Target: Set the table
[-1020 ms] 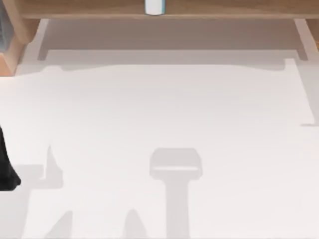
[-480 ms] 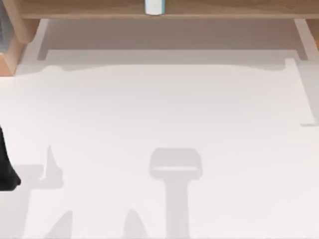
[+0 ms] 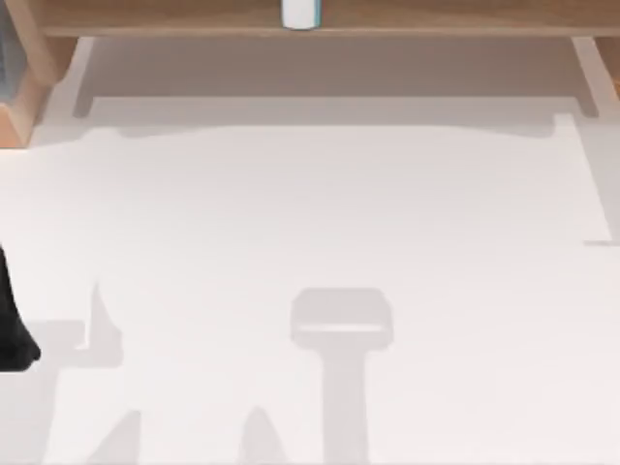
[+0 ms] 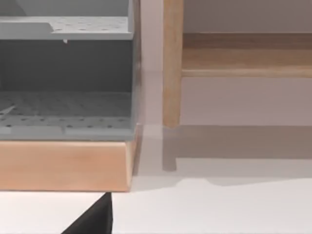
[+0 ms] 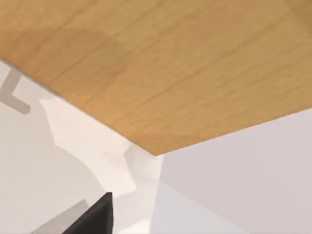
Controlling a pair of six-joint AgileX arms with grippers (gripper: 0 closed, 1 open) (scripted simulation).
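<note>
White matte tabletop [image 3: 320, 213], broad and smooth, spreading across the top view and crossed by soft grey shadows of the arms. Along its far edge, a light wooden shelf [image 3: 436, 17] carrying a small white-and-blue cylinder [image 3: 300, 14], cut off by the frame. At the table's left edge, the black left arm [image 3: 12, 329], low over the surface. From the left wrist view, a black sliver of the left gripper [image 4: 95, 219] facing a grey perforated rack [image 4: 66, 112] set in a pale wooden frame, with an upright wooden post [image 4: 172, 63] just beside it. From the right wrist view, a black sliver of the right gripper [image 5: 95, 217] close under a honey-coloured wood-grain panel [image 5: 170, 63], with white table below. Jaws of both out of sight, so impossible to tell whether spread or pressed together. Likely risks: knocking the rack's frame or the post on a careless forward reach with the left gripper; striking the panel on any upward move of the right gripper; tipping the cylinder off the shelf through a misjudged approach.
</note>
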